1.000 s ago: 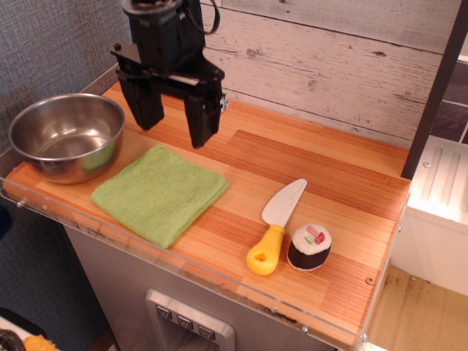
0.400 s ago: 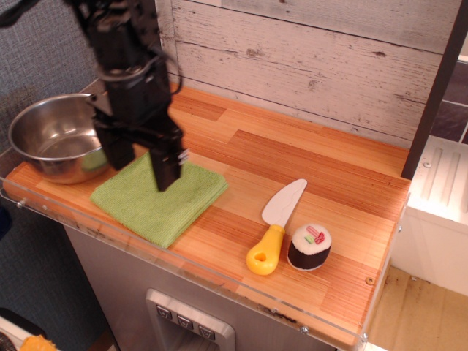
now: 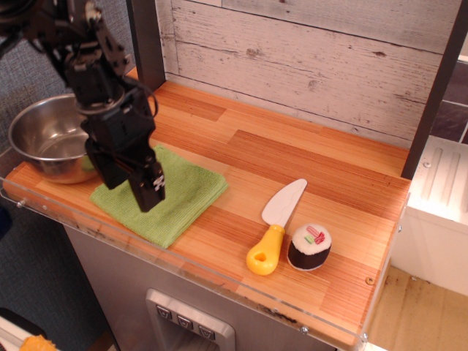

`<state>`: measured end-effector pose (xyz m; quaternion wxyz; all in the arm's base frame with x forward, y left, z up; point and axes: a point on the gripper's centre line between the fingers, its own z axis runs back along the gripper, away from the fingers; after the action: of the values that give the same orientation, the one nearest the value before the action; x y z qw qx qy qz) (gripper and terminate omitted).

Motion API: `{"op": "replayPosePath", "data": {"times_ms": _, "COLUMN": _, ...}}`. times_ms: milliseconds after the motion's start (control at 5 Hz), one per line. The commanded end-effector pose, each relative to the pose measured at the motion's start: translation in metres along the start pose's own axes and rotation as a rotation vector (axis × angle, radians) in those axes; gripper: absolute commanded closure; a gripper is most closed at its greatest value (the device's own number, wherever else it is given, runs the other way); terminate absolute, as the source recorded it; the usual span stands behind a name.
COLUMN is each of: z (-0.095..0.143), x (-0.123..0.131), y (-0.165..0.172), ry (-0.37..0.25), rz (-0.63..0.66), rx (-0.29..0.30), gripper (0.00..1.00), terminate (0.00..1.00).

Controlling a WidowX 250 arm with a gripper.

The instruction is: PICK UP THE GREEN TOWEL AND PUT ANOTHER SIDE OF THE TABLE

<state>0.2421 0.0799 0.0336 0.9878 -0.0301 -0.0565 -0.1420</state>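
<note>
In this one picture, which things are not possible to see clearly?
- End effector: dark against dark, so open or shut, and contact with the towel, are unclear.
- Towel: its left part is behind the end effector.
- Bowl: right side hidden by the arm.
- Table: left side partly hidden by the bowl and arm.

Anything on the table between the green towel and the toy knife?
No. In the observation view, only bare wood lies between the towel and the knife on the table.

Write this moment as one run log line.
end effector: over green towel, grip unclear | towel: flat on table | phase: reaching
</note>
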Motion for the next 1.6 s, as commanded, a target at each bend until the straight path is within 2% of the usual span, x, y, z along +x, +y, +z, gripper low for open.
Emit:
{"op": "replayPosePath", "data": {"times_ms": 0, "z": -0.009, "x": 0.006, "y": -0.003, "ry": -0.008, "rz": -0.056, "rx": 0.014, "gripper": 0.0, "terminate": 0.0}}
{"op": "replayPosePath", "data": {"times_ms": 400, "z": -0.029, "x": 0.009, "y": -0.02, "ry": 0.046, "rz": -0.064, "rx": 0.037, "gripper": 0.0, "terminate": 0.0}}
{"op": "replayPosePath", "data": {"times_ms": 800, "z": -0.038, "x": 0.012, "y": -0.026, "ry": 0.071, "rz": -0.076, "rx": 0.018, "gripper": 0.0, "terminate": 0.0}}
{"op": "replayPosePath", "data": {"times_ms": 1000, "z": -0.036, "x": 0.031, "y": -0.03, "ry": 0.051, "rz": -0.103, "rx": 0.013, "gripper": 0.0, "terminate": 0.0}}
{"op": "replayPosePath", "data": {"times_ms": 1400, "z": -0.036, "x": 0.087, "y": -0.039, "ry": 0.003, "rz": -0.126, "rx": 0.001, "gripper": 0.0, "terminate": 0.0}}
